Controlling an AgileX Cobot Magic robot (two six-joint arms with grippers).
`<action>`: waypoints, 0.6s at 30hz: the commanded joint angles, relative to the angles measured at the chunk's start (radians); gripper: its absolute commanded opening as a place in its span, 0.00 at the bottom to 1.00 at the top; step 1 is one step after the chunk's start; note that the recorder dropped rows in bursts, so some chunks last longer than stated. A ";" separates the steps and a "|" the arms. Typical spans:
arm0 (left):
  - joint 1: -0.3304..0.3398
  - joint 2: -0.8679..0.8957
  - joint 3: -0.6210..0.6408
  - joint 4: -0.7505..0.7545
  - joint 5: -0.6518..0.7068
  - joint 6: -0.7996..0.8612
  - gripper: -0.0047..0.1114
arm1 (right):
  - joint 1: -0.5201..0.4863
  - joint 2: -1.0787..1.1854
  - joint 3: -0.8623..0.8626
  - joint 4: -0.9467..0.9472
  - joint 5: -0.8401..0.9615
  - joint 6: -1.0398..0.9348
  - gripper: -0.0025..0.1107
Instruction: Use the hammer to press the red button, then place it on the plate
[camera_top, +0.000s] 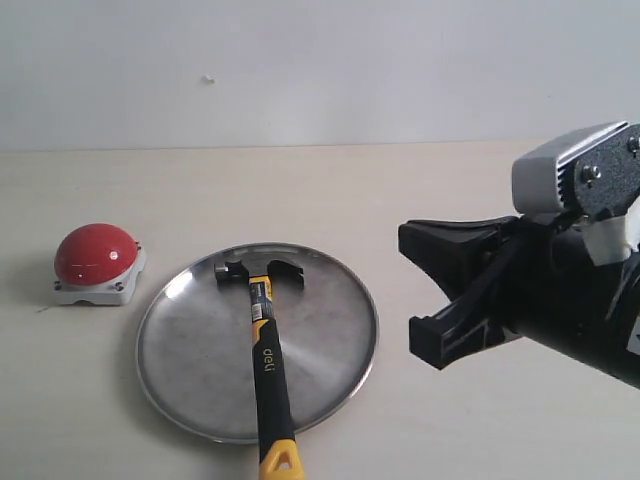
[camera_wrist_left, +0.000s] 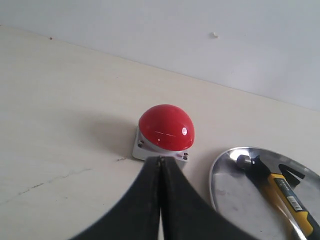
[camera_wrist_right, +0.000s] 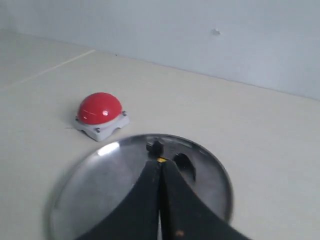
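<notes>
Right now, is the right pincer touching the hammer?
Apart. In the exterior view, bare plate and table show between the right pincer and the hammer lying on the plate.

Pale cream matte tabletop (camera_top: 450, 190), lying flat and filling the lower part of every view; plain off-white painted wall (camera_top: 400, 60), standing upright behind it and meeting it along a straight edge; small pale raised fleck (camera_top: 208, 79), sitting on the wall well above that edge and showing in all three views; thin dark hairline crack (camera_wrist_left: 50, 182), wandering across the tabletop in the left wrist view; tiny reddish speck (camera_wrist_left: 50, 37), sitting at the tabletop's far edge in the same view; faint straight pale seam (camera_wrist_right: 57, 66), crossing the tabletop in the right wrist view.
</notes>
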 joint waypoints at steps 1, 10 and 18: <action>-0.005 -0.005 -0.002 -0.004 -0.004 0.003 0.04 | -0.174 -0.151 0.006 0.000 0.245 -0.014 0.02; -0.005 -0.005 -0.002 -0.004 -0.004 0.003 0.04 | -0.789 -0.733 0.053 -0.089 0.685 0.013 0.02; -0.005 -0.005 -0.002 -0.004 -0.004 0.003 0.04 | -0.928 -1.073 0.157 -0.137 0.686 0.013 0.02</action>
